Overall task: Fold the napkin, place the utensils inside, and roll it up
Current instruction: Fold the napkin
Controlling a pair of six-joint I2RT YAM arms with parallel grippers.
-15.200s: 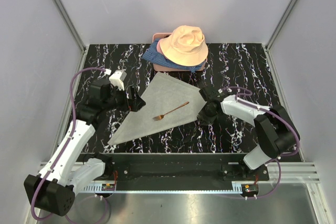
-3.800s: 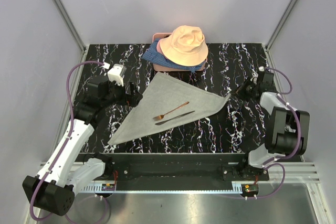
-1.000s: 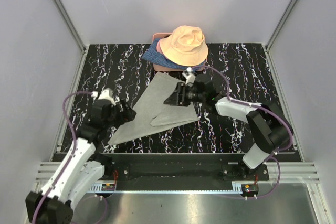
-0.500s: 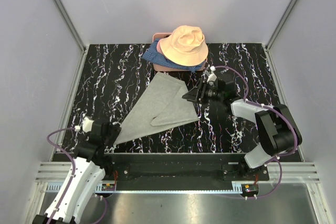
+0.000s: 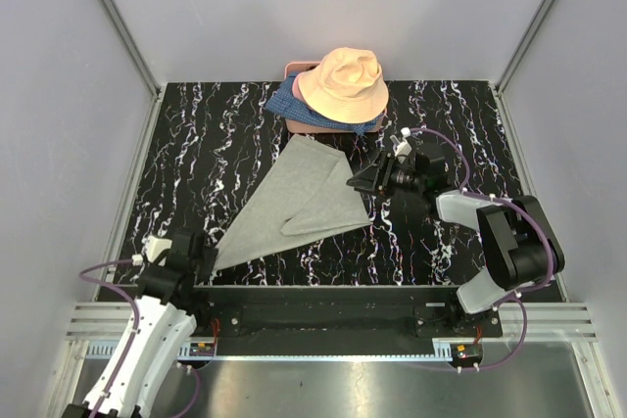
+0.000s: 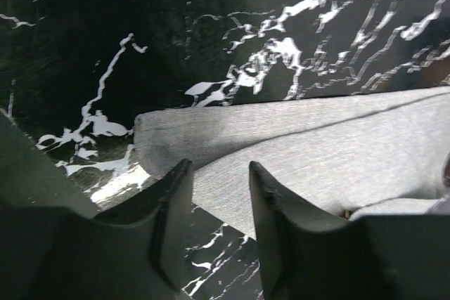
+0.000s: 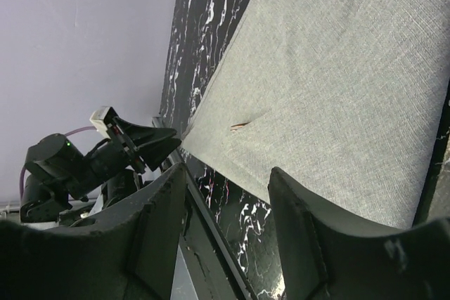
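The light-grey napkin (image 5: 294, 201) lies folded on the black marbled table, its long tip pointing near-left. The utensils are hidden under its fold in the top view; only a thin copper tip (image 7: 240, 126) pokes out of the fold in the right wrist view. My left gripper (image 5: 204, 256) sits low at the napkin's near-left tip. Its jaws (image 6: 219, 191) are narrowed but still apart, with the napkin's edge (image 6: 295, 152) lying flat across the gap. My right gripper (image 5: 357, 183) hovers just off the napkin's right edge (image 7: 337, 89), open and empty.
A peach bucket hat (image 5: 343, 83) rests on blue patterned fabric (image 5: 282, 105) at the back centre, just beyond the napkin's far corner. Grey walls enclose the table on three sides. A metal rail (image 5: 323, 296) runs along the near edge, by the left gripper.
My left arm drew back to the napkin's near-left tip and its jaws narrowed. The right gripper slid rightward off the napkin, leaving the fold lying over the utensils.
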